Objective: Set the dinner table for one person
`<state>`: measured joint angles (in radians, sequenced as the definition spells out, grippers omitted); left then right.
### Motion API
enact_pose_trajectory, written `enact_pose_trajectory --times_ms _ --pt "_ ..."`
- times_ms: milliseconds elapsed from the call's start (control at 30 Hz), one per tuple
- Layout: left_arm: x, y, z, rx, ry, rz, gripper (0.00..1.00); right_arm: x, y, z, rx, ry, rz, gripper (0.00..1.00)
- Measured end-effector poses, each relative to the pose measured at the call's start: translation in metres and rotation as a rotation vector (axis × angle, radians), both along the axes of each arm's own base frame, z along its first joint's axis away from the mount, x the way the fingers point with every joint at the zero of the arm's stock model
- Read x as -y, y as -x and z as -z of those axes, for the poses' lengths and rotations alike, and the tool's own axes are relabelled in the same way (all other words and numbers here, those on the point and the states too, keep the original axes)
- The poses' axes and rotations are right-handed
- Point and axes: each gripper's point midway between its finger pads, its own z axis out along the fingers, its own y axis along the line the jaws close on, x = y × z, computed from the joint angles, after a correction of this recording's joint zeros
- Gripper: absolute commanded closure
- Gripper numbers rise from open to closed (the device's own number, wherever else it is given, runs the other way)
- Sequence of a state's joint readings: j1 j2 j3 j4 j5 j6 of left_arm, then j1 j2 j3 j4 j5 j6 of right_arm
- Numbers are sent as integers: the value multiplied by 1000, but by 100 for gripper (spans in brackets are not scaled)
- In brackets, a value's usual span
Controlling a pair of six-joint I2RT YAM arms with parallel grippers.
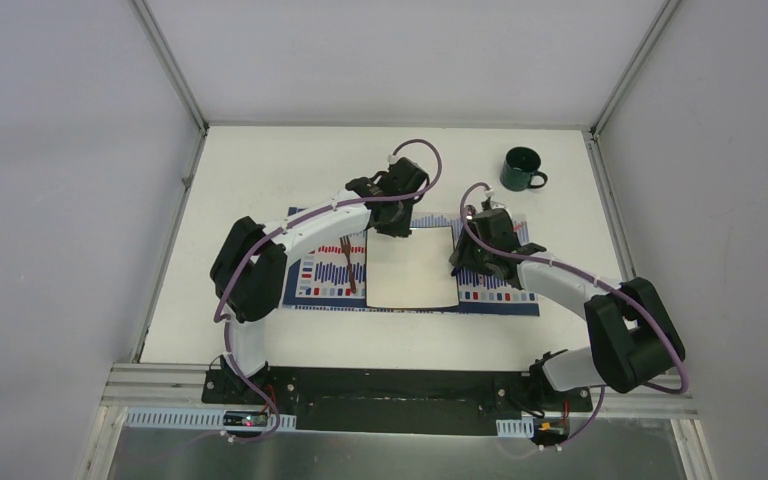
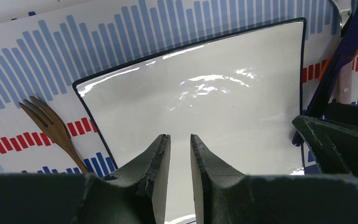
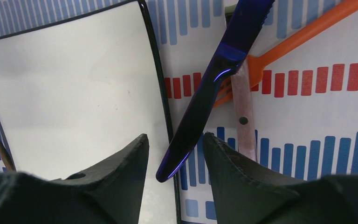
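The white dinner table (image 1: 260,170) carries a striped placemat (image 1: 312,288) with a square white plate (image 1: 412,270) in its middle. A wooden fork (image 1: 348,266) lies on the mat left of the plate and also shows in the left wrist view (image 2: 51,126). My left gripper (image 1: 392,226) hovers over the plate's far edge, its jaws (image 2: 180,136) a narrow gap apart and empty. My right gripper (image 1: 464,262) is at the plate's right edge, open (image 3: 175,136), with the handle end of a dark blue knife (image 3: 205,102) between its fingers and not clamped.
An orange utensil (image 3: 303,37) and a pale pink-handled utensil (image 3: 242,107) lie on the mat under and beside the knife. A dark green mug (image 1: 520,169) stands on the table at the far right. Aluminium frame rails border the table.
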<state>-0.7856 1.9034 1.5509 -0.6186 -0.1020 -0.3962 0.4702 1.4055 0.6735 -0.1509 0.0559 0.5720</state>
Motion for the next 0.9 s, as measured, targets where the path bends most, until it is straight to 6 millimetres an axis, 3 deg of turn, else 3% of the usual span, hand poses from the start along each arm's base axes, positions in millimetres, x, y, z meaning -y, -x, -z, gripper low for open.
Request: enact_pose_trajectory --times_ms 467,900 --pt "-1 1 1 2 3 0 77 -4 7 11 -18 8 6 63" --pt "-2 3 -4 16 28 4 78 -5 14 7 5 10 26 80"
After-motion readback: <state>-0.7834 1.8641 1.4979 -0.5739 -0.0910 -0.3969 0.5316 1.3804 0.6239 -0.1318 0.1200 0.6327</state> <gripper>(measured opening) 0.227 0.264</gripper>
